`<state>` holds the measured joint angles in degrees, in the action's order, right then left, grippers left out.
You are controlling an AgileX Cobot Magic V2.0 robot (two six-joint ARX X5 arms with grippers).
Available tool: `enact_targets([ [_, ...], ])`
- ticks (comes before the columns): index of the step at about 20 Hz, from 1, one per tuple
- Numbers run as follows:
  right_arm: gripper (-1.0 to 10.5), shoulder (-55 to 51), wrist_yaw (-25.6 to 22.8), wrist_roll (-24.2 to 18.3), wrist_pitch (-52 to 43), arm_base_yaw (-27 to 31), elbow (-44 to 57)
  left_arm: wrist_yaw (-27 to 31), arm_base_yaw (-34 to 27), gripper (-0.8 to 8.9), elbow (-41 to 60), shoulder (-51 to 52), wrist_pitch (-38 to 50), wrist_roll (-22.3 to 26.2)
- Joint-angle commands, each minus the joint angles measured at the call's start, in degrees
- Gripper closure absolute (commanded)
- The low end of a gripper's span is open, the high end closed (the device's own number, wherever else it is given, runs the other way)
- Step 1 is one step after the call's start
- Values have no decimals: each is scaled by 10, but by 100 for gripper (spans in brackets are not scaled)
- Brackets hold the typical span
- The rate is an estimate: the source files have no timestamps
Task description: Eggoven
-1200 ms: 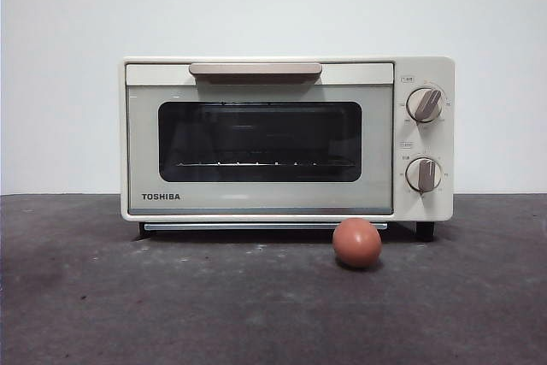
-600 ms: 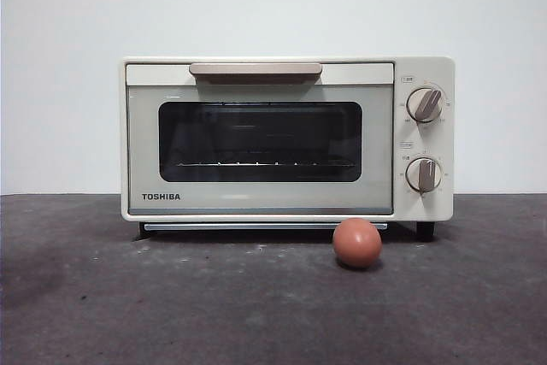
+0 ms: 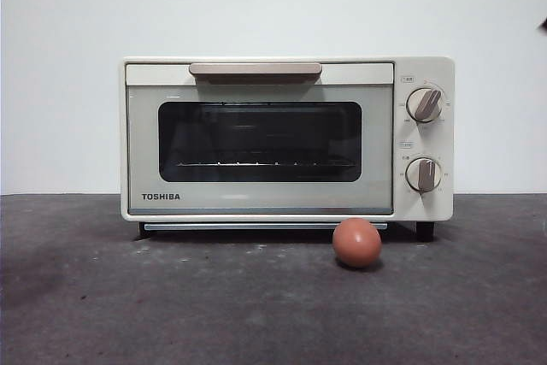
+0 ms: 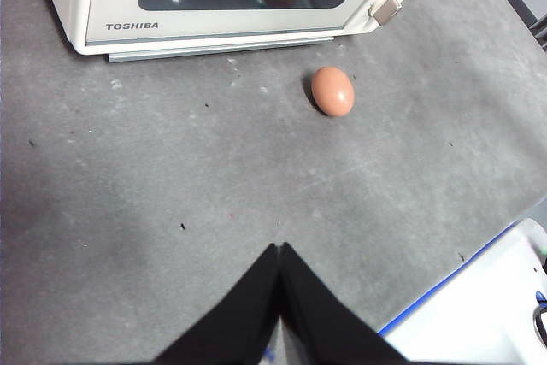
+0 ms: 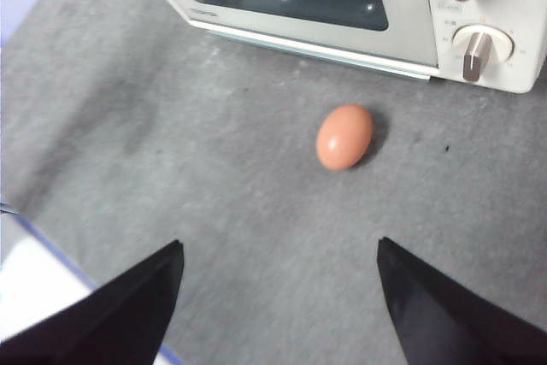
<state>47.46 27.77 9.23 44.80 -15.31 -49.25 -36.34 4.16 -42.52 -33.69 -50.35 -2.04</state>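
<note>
The oven (image 3: 286, 138) sits shut on the table (image 3: 102, 297), handle (image 3: 255, 68) up top and both knobs (image 3: 424, 104) untouched. The egg (image 3: 356, 242) lies on the table just in front of the oven's door, toward the knob end, clear of everything.

The right gripper (image 5: 278, 297) hangs above the table with its jaws spread wide and nothing between them; the egg lies ahead of it, roughly in line with the gap, and the oven is beyond that. The left gripper (image 4: 279, 250) is pinched closed and empty, with the egg well ahead of it and off to one side.

I'd say this is the very start: the approach to the egg, nothing gripped, door not yet opened. Next, the right gripper needs to drop so its jaws straddle the egg and close gently, since it's round and could roll. The door must also be pulled down by its handle, likely the left gripper's job.
</note>
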Motion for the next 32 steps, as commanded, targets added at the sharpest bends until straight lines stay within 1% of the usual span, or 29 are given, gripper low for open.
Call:
enact_targets([
  [1,581,46,-48,41,-37,-40,-10,-3,1,806,-11,-3,7,10],
  [6,581,164,-152,91,-138,-138,-10,-3,1,806,-11,-3,11,10],
  [8,581,208,-194,114,-176,-169,-10,-3,1,806,-11,-3,11,10],
  [10,581,252,-235,126,-207,-192,-10,-3,1,806,-11,-3,11,10],
  [15,581,349,-286,154,-280,-226,-10,-3,9,806,-11,-3,10,10],
  [19,581,406,-309,168,-306,-229,-10,-3,23,806,-11,-3,10,10],
  [21,581,426,-309,168,-322,-229,-10,-3,28,806,-11,-3,10,9],
  [24,581,442,-318,169,-350,-229,-10,-3,32,806,-11,-4,10,9],
  [32,581,471,-340,171,-375,-224,-10,-3,35,806,-11,-4,10,9],
])
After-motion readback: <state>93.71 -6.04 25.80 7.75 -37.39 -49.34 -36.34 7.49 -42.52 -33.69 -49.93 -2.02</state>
